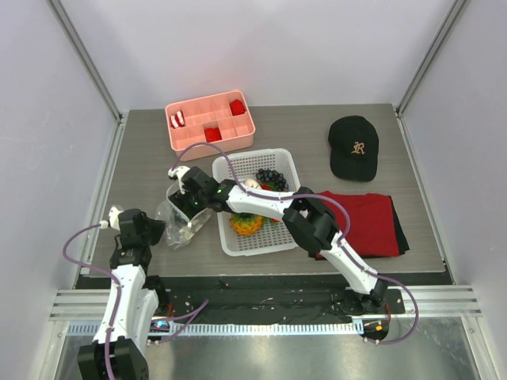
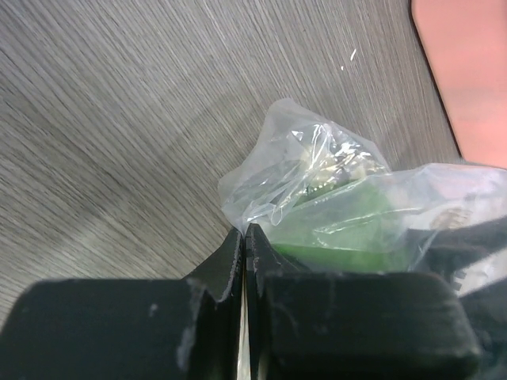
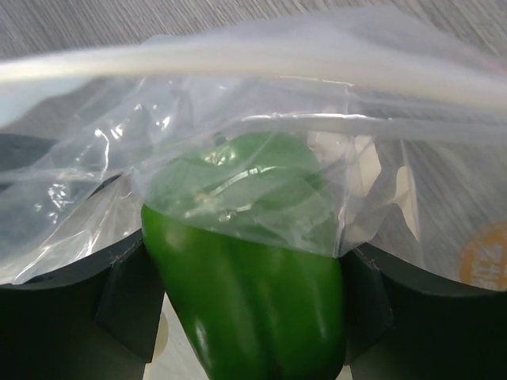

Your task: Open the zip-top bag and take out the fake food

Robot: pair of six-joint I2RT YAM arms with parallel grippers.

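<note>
Two tools meet at the crinkly clear zip-top bag (image 1: 178, 226) toward the counter's (image 1: 142, 158) front-left corner: left tool (image 2: 244, 237) pinched tight on its film, right tool (image 3: 245, 277) clamping a glossy green pepper (image 3: 245, 317) at its mouth; a white perforated basket (image 1: 238, 250) stands just beside

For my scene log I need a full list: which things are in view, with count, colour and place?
zip-top bag: one, clear, left of the basket
green pepper: one, green, partly inside the bag
basket: one, white, centre
grapes: one bunch, dark, in the basket
yellow-orange piece: one, in the basket, near end
compartment tray: one, pink, far left
red pieces: several, red, in the tray
cap: one, black, far right
cloth: one, red, folded, right of the basket
left gripper: one, black, shut on the bag's edge
right gripper: one, black, shut on the pepper
</note>
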